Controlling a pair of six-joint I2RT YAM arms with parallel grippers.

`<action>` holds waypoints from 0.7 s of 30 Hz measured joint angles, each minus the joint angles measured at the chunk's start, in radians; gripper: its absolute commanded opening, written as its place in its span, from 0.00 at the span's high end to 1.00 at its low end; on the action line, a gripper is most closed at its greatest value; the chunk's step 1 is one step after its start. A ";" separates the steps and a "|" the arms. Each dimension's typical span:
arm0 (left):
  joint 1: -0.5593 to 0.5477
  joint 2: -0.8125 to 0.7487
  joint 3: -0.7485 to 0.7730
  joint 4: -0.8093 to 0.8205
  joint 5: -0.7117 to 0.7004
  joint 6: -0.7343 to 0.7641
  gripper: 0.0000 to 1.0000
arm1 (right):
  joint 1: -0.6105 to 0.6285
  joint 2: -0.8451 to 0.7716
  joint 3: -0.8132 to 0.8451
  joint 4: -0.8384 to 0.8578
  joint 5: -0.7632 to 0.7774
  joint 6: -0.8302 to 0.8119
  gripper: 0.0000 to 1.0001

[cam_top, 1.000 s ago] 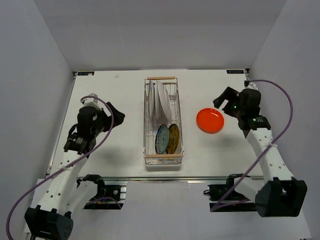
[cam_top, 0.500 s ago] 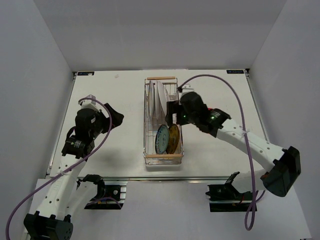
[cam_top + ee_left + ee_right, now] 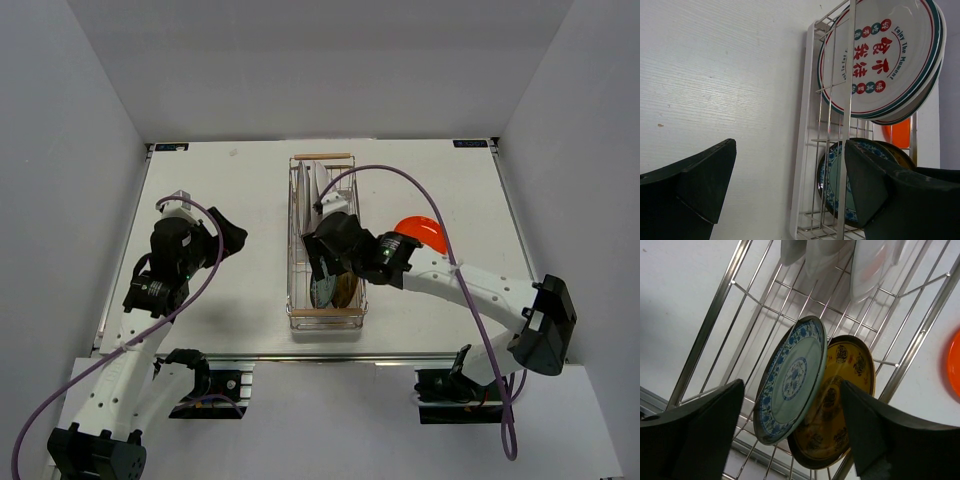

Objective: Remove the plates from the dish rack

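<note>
White tabletop (image 3: pixel 230 180), boxed in by pale grey walls (image 3: pixel 320 70), fills our overhead view. The dish rack (image 3: pixel 292 230) stands lengthwise at its middle, with its far handle (image 3: pixel 322 156) and near handle (image 3: pixel 327 312) capping the short ends. We see the larger white plates (image 3: pixel 318 190) standing on edge in the far half of the rack. Through the left wrist camera, the nearest of them shows a dark-green rim and red lettering.

The right gripper (image 3: pixel 322 262) hangs over the near half of the rack, its arm reaching in from the right side of the table. Its wrist camera looks down on the patterned plate (image 3: pixel 790 380), which is upright on edge between the wires. The yellow plate (image 3: pixel 845 405) stands close behind it. The jaws are spread wide, and the two dark fingers (image 3: pixel 705 425) sit one to each side of this pair, clasping nothing. From these angles we cannot say whether either fingertip touches a plate or a wire.

The orange plate (image 3: pixel 425 228) lies flat on the table just right of the rack, partly hidden behind the right arm.

The left gripper (image 3: pixel 225 232) is held over bare table to the left of the rack, well apart from it. Its jaws gape fully and are empty, and its camera faces the rack's long side.
</note>
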 measured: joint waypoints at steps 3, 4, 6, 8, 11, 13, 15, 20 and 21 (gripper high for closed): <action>0.000 -0.001 0.000 0.000 0.000 -0.002 0.02 | 0.003 0.003 0.000 -0.012 0.010 0.016 0.32; 0.000 -0.001 0.000 0.000 0.000 -0.002 0.02 | 0.003 0.004 0.000 -0.014 0.014 0.023 0.36; 0.000 -0.002 0.000 0.000 0.000 -0.003 0.02 | 0.003 0.010 0.000 -0.019 0.021 0.040 0.39; 0.000 -0.002 0.000 -0.002 0.000 -0.003 0.02 | 0.003 0.023 0.000 -0.032 0.028 0.062 0.39; 0.000 -0.006 0.000 -0.004 0.000 -0.003 0.02 | 0.003 0.057 0.002 -0.076 0.050 0.102 0.40; 0.000 -0.011 0.000 -0.004 0.000 -0.004 0.02 | 0.003 0.082 0.006 -0.106 0.060 0.127 0.44; 0.000 -0.018 0.000 -0.003 0.000 -0.005 0.02 | 0.003 0.101 0.008 -0.126 0.066 0.150 0.49; 0.000 -0.025 0.000 -0.003 0.000 -0.008 0.02 | 0.003 0.111 0.009 -0.142 0.069 0.188 0.63; 0.000 -0.025 0.000 -0.003 0.000 -0.008 0.02 | 0.003 0.111 0.009 -0.143 0.069 0.192 0.69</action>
